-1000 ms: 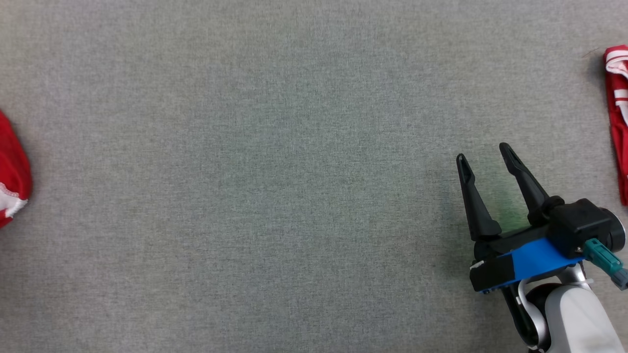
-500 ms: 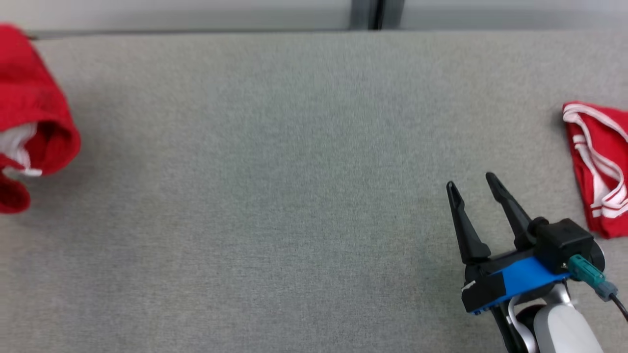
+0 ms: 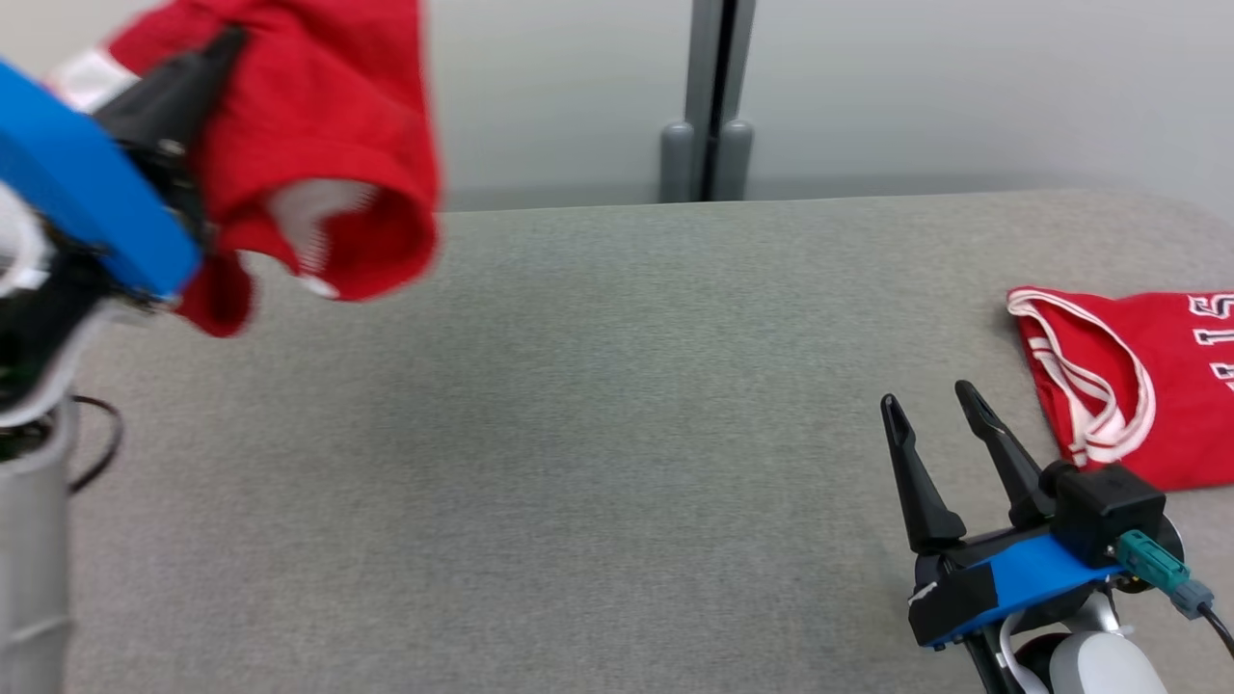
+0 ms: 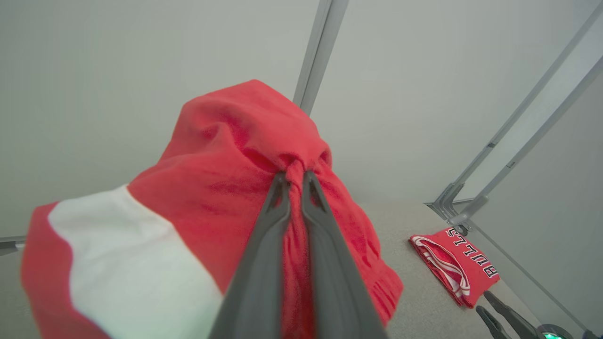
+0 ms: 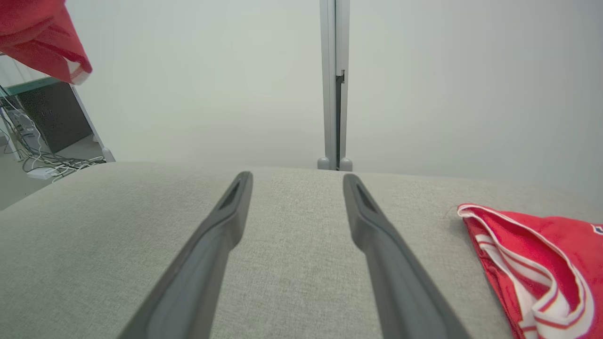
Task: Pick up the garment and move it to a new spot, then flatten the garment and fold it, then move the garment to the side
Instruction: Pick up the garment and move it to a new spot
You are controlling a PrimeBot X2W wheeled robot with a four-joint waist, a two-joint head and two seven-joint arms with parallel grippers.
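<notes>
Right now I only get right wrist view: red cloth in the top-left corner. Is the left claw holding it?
Observer: Yes, the left claw is shut, pinching a bunch of the red garment.
Operator: Is it lifted or dragging?
Observer: Lifted. In head view it hangs bunched in the air over the far-left end of the grey table.
Operator: Plain red?
Observer: No. Left wrist view shows a broad white panel on it.
</notes>
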